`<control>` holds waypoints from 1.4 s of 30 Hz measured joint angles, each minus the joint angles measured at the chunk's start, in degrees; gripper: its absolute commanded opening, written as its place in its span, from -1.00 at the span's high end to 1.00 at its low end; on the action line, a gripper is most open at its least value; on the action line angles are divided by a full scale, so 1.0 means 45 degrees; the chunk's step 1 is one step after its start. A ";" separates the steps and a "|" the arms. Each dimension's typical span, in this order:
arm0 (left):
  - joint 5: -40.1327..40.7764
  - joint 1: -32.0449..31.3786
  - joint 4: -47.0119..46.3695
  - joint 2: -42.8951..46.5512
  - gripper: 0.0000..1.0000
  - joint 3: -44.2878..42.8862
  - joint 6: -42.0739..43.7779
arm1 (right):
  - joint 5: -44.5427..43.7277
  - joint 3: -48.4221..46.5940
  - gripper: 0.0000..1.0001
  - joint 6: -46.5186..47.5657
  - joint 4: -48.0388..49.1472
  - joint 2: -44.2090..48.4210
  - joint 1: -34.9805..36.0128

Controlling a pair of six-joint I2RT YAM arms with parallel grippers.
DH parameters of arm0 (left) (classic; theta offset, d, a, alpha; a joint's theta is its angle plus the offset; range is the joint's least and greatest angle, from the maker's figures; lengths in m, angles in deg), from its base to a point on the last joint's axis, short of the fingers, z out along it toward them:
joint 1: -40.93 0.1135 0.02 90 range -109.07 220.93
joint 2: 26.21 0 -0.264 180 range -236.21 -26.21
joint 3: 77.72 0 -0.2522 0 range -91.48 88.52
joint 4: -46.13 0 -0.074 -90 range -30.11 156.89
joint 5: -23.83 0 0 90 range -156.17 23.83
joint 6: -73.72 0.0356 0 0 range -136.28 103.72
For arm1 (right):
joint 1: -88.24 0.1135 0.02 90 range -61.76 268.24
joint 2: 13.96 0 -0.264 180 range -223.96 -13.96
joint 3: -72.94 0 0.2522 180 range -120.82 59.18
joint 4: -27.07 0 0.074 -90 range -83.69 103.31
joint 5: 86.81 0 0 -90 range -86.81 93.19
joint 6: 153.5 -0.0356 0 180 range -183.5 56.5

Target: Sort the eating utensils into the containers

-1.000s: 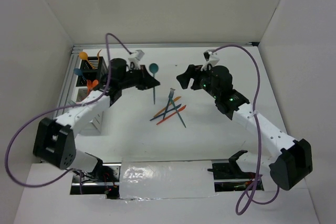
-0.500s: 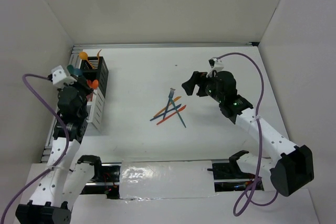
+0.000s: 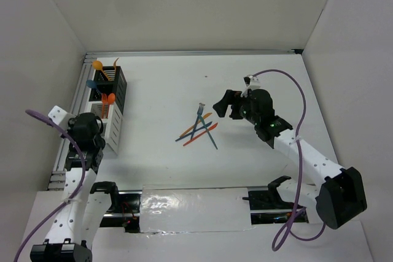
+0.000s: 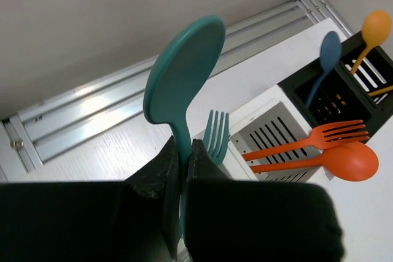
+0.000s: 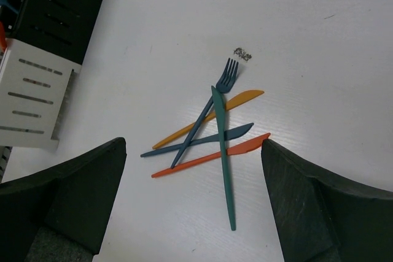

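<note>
Overhead view of a white worktop (image 3: 264,72). At its left edge the left gripper (image 4: 182,159) is clamped on the handle of a teal spoon (image 4: 183,69), bowl pointing up, hovering beside the containers (image 3: 115,118) – a row of joined bins along the far-left side. The black bin (image 4: 302,94) holds an orange spoon (image 4: 374,29) and a blue spoon (image 4: 328,50); the white bin (image 4: 268,107) next to it holds an orange fork (image 4: 319,138) and another orange spoon (image 4: 345,161), with a teal fork (image 4: 216,133) showing nearer the camera (which compartment it stands in is unclear). At the centre of the worktop five utensils lie crossed in a loose pile (image 5: 215,133): a dark blue fork (image 5: 206,118) and four knives. Right of the pile, the right gripper (image 3: 225,104) hangs with jaws spread wide, holding nothing. Roughly half the sorting looks done – the held spoon and the pile remain.
</note>
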 measured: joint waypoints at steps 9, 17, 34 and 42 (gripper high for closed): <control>0.0350 -0.0554 0.3283 -0.1700 -0.75 -0.1239 -0.2720 | 0.0092 0.0000 -0.96 0.0005 0.0005 -0.0753 0.0000; 0.0636 -0.2040 0.8903 -0.3133 -0.97 -0.6407 -0.6120 | 0.0262 -0.0758 -0.98 0.0573 -0.0199 -0.1865 0.0520; -1.3440 -0.3730 0.1676 -0.1355 -0.99 -0.5965 0.5289 | 0.0729 -0.1855 -0.30 0.3920 -0.0330 -0.5649 0.1345; -1.5033 -0.3730 0.1467 -0.2594 -0.99 -0.4760 0.5600 | 0.1137 -0.2599 -0.15 0.4843 -0.0185 -0.7529 0.1491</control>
